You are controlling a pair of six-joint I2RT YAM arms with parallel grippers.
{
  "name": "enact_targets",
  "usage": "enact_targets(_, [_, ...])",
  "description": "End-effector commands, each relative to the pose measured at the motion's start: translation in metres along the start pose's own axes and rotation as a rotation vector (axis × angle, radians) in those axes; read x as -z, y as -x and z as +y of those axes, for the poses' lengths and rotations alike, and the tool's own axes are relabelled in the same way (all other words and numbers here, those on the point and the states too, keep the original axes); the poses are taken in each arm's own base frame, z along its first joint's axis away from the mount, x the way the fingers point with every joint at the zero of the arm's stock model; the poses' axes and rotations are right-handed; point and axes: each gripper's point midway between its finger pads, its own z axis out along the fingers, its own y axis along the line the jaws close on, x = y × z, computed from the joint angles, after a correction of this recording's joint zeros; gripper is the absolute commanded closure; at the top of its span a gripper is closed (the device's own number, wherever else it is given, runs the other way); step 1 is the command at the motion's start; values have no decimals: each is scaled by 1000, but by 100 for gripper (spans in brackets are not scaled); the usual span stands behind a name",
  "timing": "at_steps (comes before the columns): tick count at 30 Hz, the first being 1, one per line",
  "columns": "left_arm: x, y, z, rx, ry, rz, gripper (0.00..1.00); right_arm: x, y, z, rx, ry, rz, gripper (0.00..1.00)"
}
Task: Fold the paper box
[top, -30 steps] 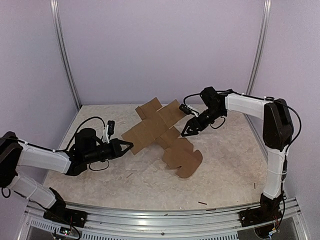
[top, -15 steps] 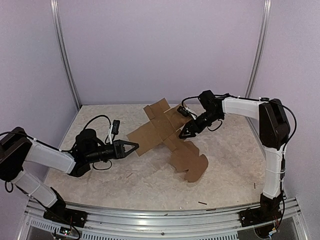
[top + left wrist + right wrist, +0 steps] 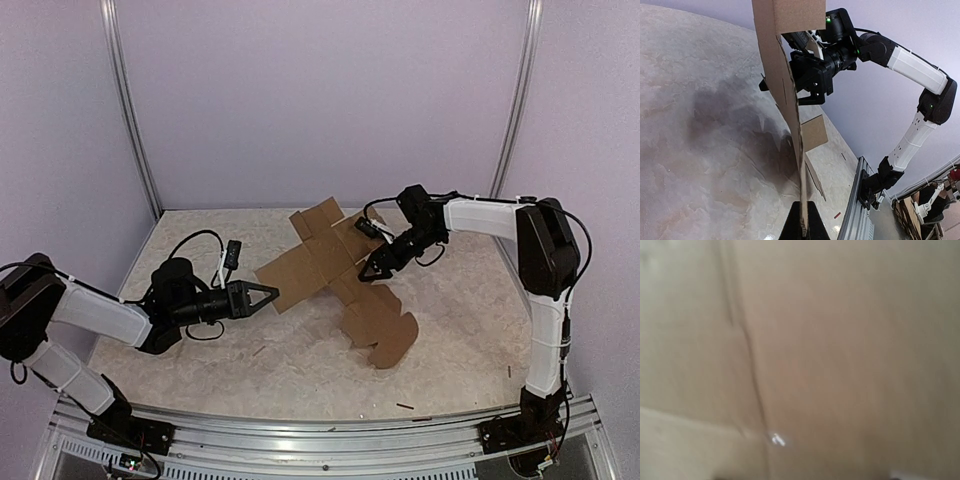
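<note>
Starting with the biggest thing, you have lilac walls (image 3: 320, 100) closing in the back and both sides, with a metal post (image 3: 130, 130) in each rear corner. Below them lies the pale speckled table (image 3: 470, 340), and a metal rail (image 3: 330, 440) runs along its near edge, where both arms are bolted. The box (image 3: 320, 255) is an unfolded brown sheet over the middle of the table. Its left end is lifted and tilted, while its rounded flaps at the lower right rest on the board. Your left gripper (image 3: 268, 294) reaches in low from the left, its fingers pressed together on the sheet's near edge. The left wrist view shows that edge pinched between the black tips (image 3: 802, 230), with the cardboard rising edge-on from them. Your right gripper (image 3: 368, 270) comes in from the far right with its jaws spread wide, facing the flat of the sheet. Whether its tips touch the cardboard, you cannot tell. The sheet stands between the two grippers, partly hiding the right one (image 3: 812, 82) from the left wrist camera. It also fills the right wrist view with blurred brown card (image 3: 840, 365). Smallest of all, a few dark scraps (image 3: 404, 406) lie loose on the board near the rail, well apart from the sheet.
</note>
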Motion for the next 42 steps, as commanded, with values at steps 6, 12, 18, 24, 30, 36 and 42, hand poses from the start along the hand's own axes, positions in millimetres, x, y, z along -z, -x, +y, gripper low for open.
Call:
enact_targets(6, [-3,-3,12,0,43,-2,100,-5,2,23,-12,154,-33,47])
enact_targets(12, [-6,-1,28,41,120,-14,100,-7,-6,8,-62,59,-8,70])
enact_targets(18, [-6,-1,44,79,210,-18,100,-3,-9,-11,-83,-67,14,71])
enact_targets(24, [-6,-2,61,112,316,4,100,-4,-9,-5,-99,-31,8,70])
enact_targets(30, [-8,-14,87,174,440,64,100,-6,-12,-4,-116,-22,16,69])
enact_targets(36, [-11,-27,106,254,510,123,100,-3,-19,-11,-138,-76,45,65])
enact_targets(42, [-16,-37,114,293,525,181,100,2,-20,-12,-148,-107,47,64])
